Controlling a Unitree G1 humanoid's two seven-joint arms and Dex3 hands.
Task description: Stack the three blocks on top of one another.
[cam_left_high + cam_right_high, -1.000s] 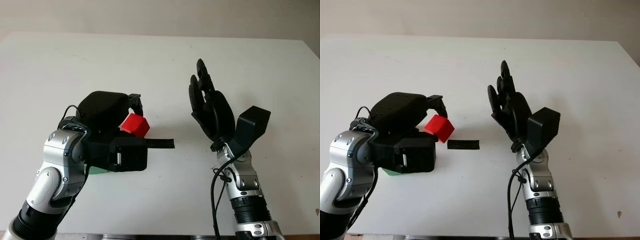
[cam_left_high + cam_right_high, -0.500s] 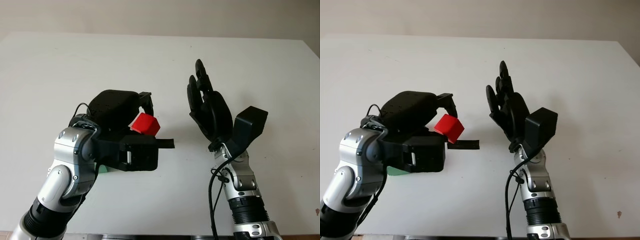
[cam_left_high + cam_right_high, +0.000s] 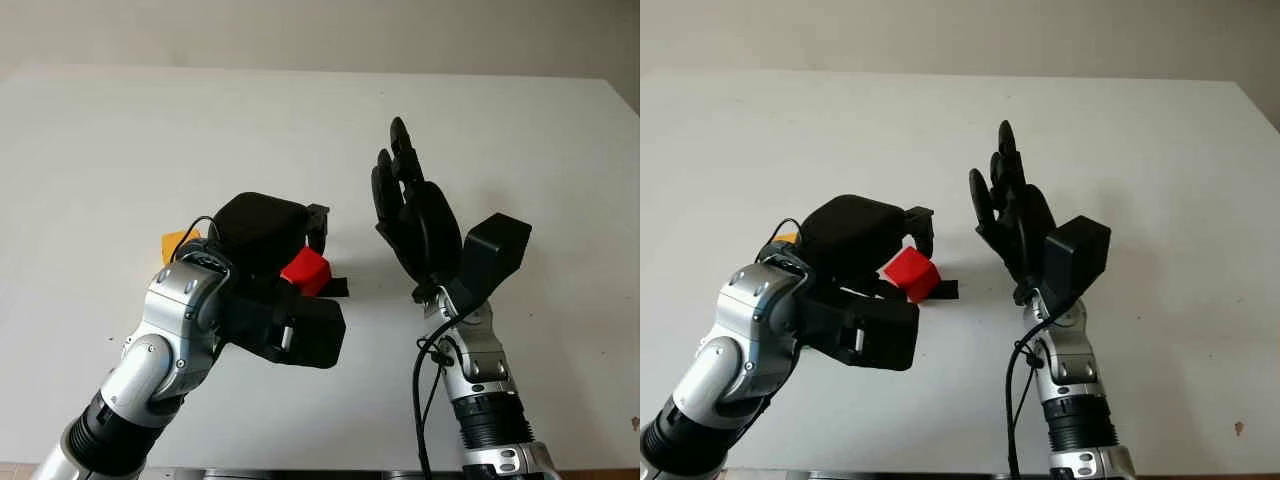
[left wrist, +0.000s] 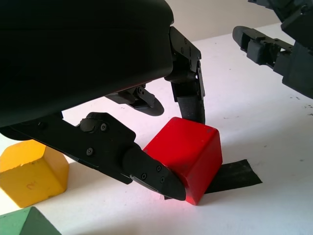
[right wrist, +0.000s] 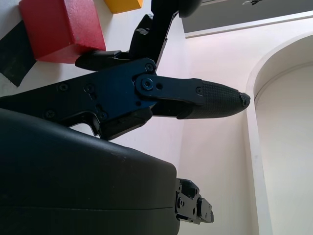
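Observation:
My left hand is shut on a red block, pinched between a finger and the thumb. It holds the block slightly tilted over a strip of black tape at the table's middle; whether the block touches the table I cannot tell. A yellow block sits on the table behind the left arm. Beside it, a green block's corner peeks out in the left wrist view. My right hand is open and raised upright, right of the tape, palm toward the red block.
The white table spreads wide behind both hands, its far edge against a pale wall. The left arm's silver elbow hangs over the table's front part.
My left hand has carried the red block to the right, toward the tape. That uncovered the yellow block, and the arm now hides the green one. The right hand hardly moved.

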